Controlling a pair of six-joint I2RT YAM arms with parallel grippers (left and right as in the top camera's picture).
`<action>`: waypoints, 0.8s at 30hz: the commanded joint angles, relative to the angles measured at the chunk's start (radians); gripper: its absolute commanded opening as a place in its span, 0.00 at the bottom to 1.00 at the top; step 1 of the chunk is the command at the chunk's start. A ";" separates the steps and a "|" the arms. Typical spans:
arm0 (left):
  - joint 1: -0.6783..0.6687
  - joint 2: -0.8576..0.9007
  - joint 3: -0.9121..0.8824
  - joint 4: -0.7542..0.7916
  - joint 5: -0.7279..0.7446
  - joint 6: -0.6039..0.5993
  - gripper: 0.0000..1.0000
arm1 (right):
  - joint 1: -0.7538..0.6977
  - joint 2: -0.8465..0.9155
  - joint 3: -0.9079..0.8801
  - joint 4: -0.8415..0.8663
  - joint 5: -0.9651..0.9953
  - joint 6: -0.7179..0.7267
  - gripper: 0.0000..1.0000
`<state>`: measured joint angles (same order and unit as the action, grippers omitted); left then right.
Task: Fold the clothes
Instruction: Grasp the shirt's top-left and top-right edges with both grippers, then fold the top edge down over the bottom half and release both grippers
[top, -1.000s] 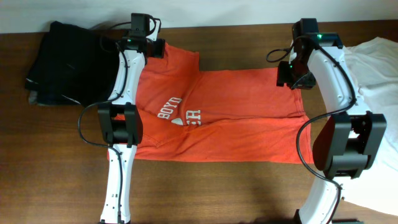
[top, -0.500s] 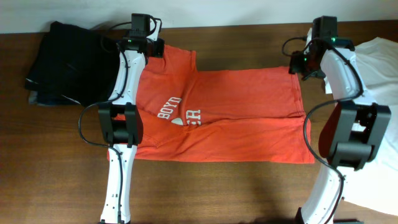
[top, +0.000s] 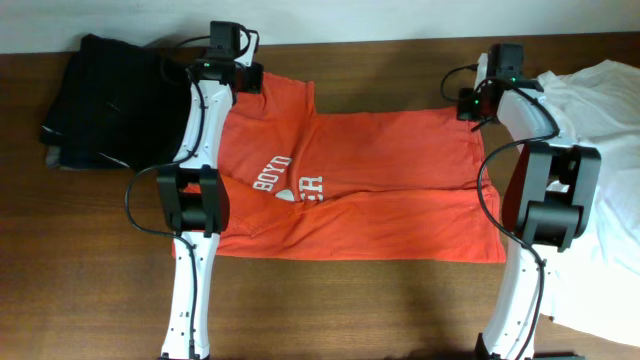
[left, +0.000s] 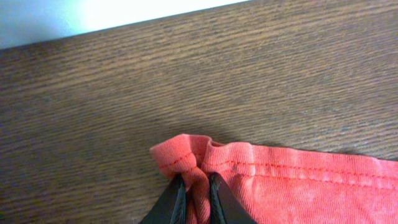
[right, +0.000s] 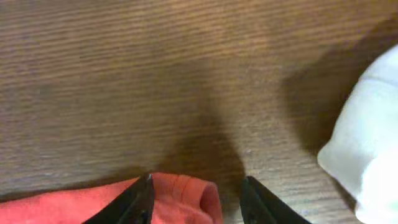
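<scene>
- Orange-red shirt (top: 360, 180) lies spread flat mid-tabletop between the two arms, white lettering up, with a crease running across its middle.
- Left tool (left: 198, 186): fingers pinched tight on a small bunch of hem at the shirt's far left corner. The cloth is puckered between them.
- Right tool (right: 198, 183): spread wide, holding nothing. The shirt's far right corner sits between its fingers, low to the tabletop.
- Risk: only the rolled edge of that corner sits in the right tool's gap. If it closes too shallow it may catch a sliver or nothing, and then one side lifts alone and the fold skews.
- Risk: the left pinch is on very little fabric, so a hard pull could slip it off the hem.
- Risk: white shirt (top: 600, 100) is heaped just beside the right tool and could get snagged or dragged in a sweep.
- Dark clothes pile (top: 100, 100) lies near the left corner and could cause the same trouble.
- Tabletop (top: 350, 310): dark brown wood grain, matte.
- Pale wall (top: 350, 20) runs along the far edge. Nothing else of the room shows.
</scene>
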<state>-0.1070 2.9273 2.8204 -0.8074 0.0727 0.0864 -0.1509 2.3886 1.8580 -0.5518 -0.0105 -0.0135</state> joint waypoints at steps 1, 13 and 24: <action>0.014 0.050 -0.007 -0.027 -0.009 0.005 0.15 | 0.000 0.040 -0.003 -0.017 -0.005 -0.009 0.45; 0.021 -0.194 -0.007 -0.169 -0.004 0.005 0.00 | 0.000 -0.133 0.033 -0.167 -0.122 -0.088 0.04; 0.066 -0.347 -0.007 -0.862 0.035 -0.095 0.00 | -0.015 -0.313 0.033 -0.609 -0.159 -0.144 0.04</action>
<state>-0.0700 2.6156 2.8128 -1.6306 0.1478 0.0296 -0.1509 2.1559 1.8828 -1.1309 -0.1570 -0.1440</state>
